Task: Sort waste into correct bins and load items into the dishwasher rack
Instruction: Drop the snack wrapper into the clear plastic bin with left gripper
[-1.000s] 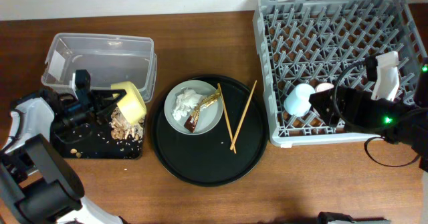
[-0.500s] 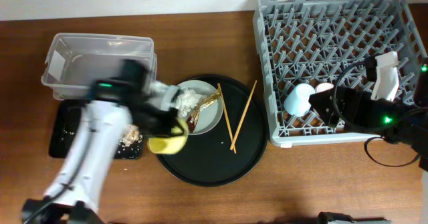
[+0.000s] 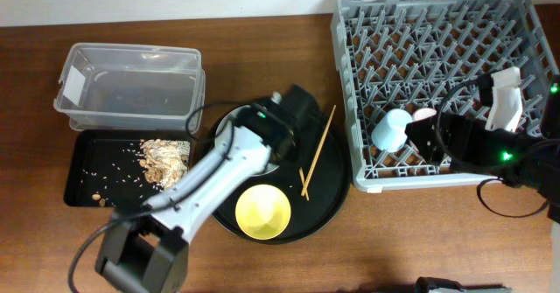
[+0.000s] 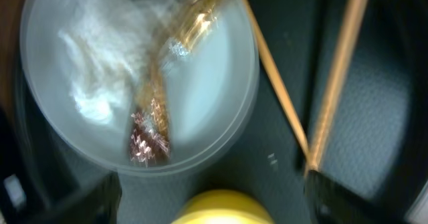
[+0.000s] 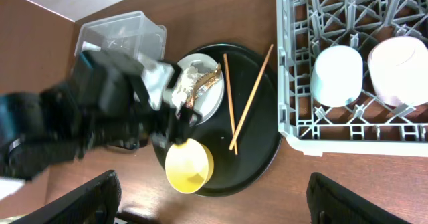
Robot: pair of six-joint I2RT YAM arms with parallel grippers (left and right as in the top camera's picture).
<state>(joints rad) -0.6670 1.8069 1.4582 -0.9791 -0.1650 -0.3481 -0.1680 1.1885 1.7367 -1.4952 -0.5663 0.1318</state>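
Dishwasher rack [image 3: 437, 31], right, is unchanged, both cups [image 3: 391, 129] lodged. Scraps [image 3: 162, 157] are now tipped into the shallow black tray [image 3: 87, 184], left; the yellow bowl [image 3: 262, 212] is released empty on the round tray [image 3: 328, 188], ready for racking. Left gripper [image 3: 293, 109] and right gripper [image 3: 429, 137] are both parted. Tissue [image 4: 87, 70] and wrapper [image 4: 167, 63] are blurred on the grey plate [image 4: 221, 97].

Soft, even light is falling from above across the bench [image 3: 262, 48] in the overhead view, leaving only faint shadows beside the dishwasher rack [image 3: 343, 92]; the clear tub [image 3: 131, 50] is catching pale glare along its rim; the left wrist view is smearing with motion blur, the grey plate [image 4: 214, 97], the tissue [image 4: 90, 70] and the chopsticks [image 4: 338, 83] all reading soft while the wrapper [image 4: 157, 110] is glinting brightly; the right wrist view is rendering the rack crisply but blurring the left arm [image 5: 87, 117].
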